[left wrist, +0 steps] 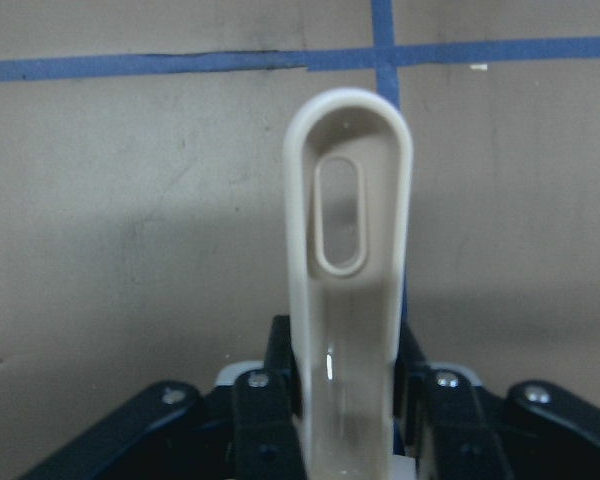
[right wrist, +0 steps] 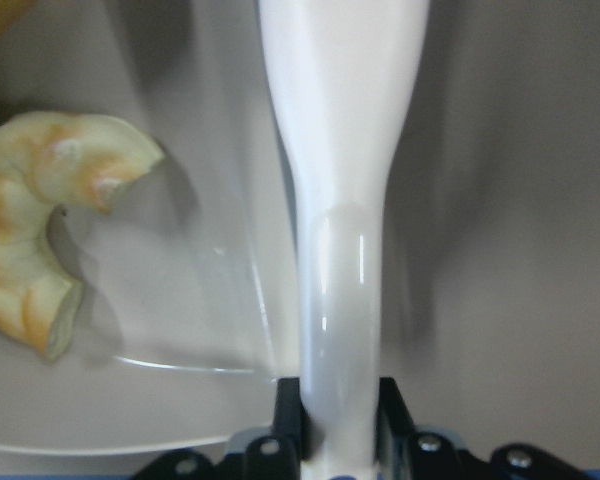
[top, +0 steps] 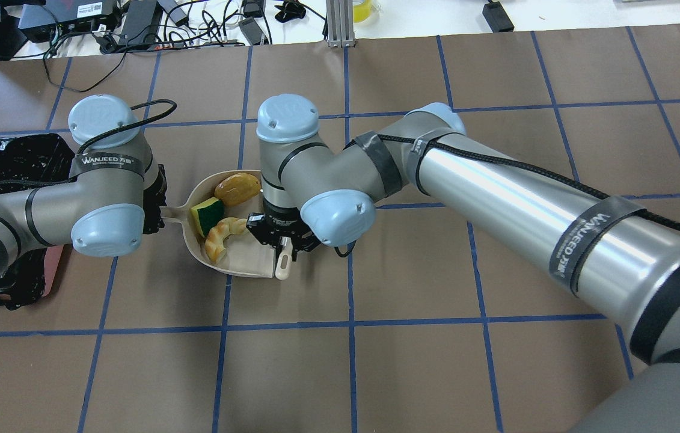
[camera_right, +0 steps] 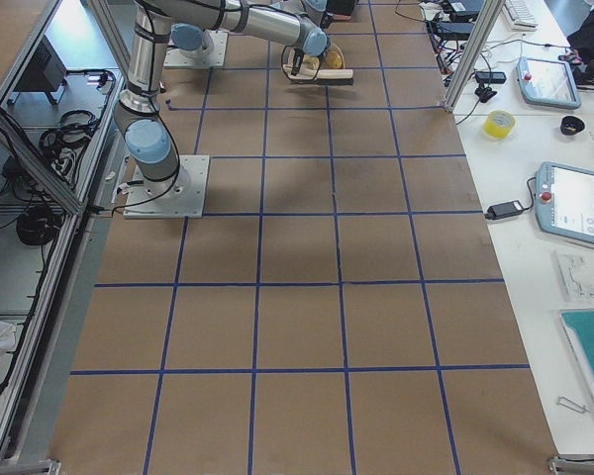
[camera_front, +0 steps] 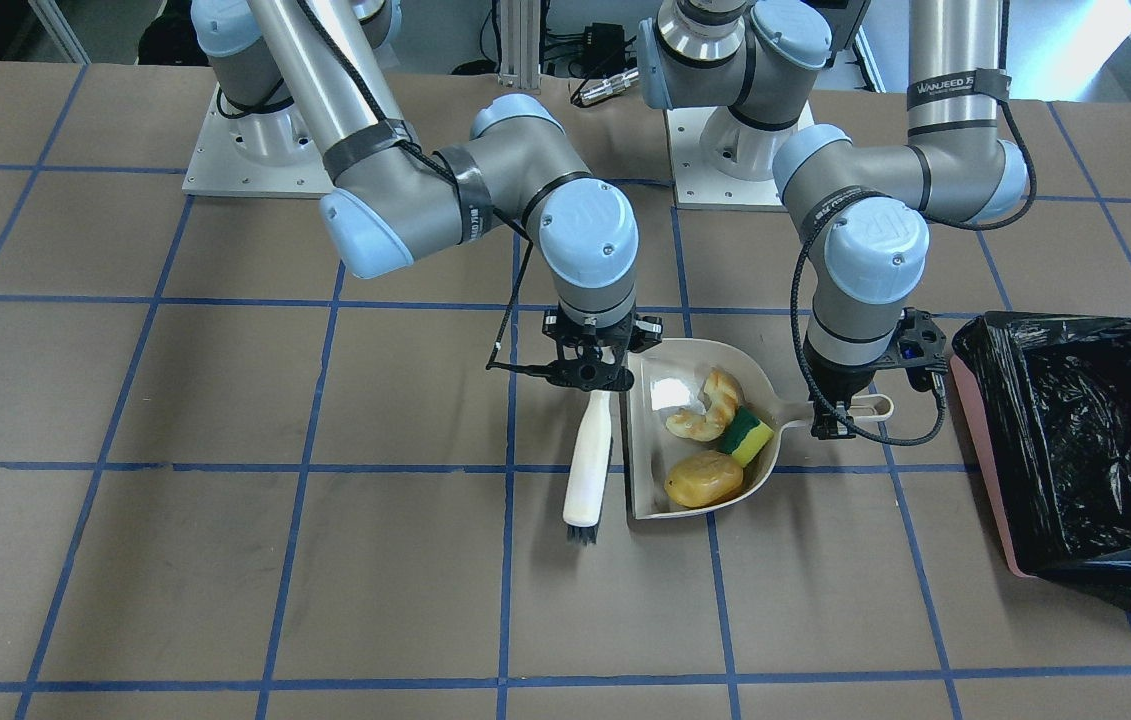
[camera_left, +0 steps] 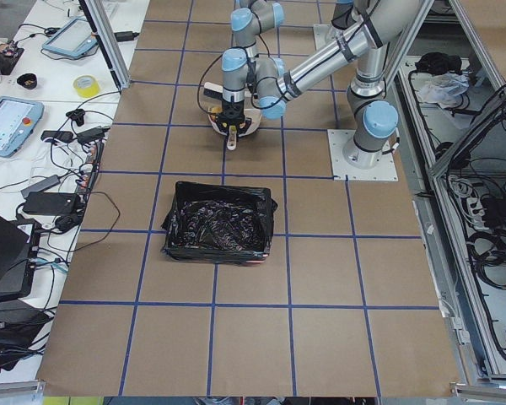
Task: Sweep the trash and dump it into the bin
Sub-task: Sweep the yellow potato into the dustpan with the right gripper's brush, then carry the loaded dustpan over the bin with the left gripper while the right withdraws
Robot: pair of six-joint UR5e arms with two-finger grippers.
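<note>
All three trash items lie in the beige dustpan [camera_front: 653, 400]: the curved bread piece [camera_front: 705, 405], the yellow-and-green sponge [camera_front: 750, 436] and the golden potato lump [camera_front: 703, 479]. My left gripper [camera_front: 837, 425] is shut on the dustpan's handle [left wrist: 350, 250]. My right gripper [camera_front: 590, 375] is shut on the white brush [camera_front: 590, 460], which lies along the pan's open edge, bristles pointing away from me. The right wrist view shows the brush handle [right wrist: 342, 200] beside the bread [right wrist: 40, 230]. The pink bin [camera_front: 985, 480] with its black bag [camera_front: 1085, 430] stands just beyond the pan's handle, on my left.
The dustpan [top: 249, 261] is held a little above the brown table with blue tape lines. The bin [top: 9, 162] sits under my left forearm in the overhead view. Both arm bases [camera_front: 255, 140] stand at the table's back edge. Cables and devices lie beyond the far edge.
</note>
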